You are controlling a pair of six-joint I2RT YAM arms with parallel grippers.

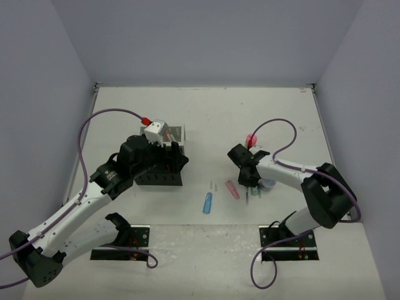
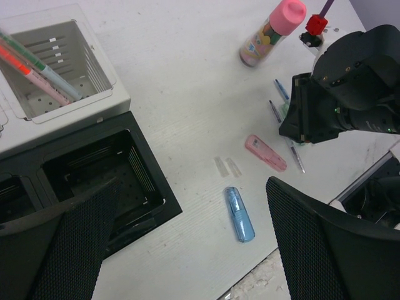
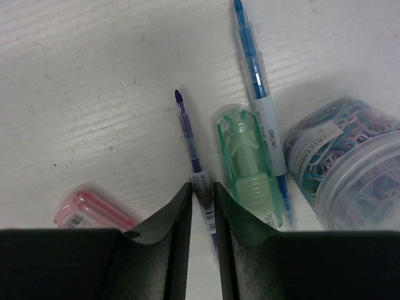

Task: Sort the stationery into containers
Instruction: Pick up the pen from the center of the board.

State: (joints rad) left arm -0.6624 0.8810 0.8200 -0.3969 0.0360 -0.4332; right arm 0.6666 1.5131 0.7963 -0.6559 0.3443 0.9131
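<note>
Purple pen (image 3: 186,131) lies on the desk (image 3: 94,75), between my right hand's fingers; my left hand (image 2: 189,185) hangs wide open over the organiser (image 2: 164,201).

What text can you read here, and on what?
"deli": blue pen, on its white barrel; smaller print beside it unreadable.
Purple pen: label too blurred to read.
Pink case: barcode sticker, digits too small.
Bottle: label too blurred to read.
</note>
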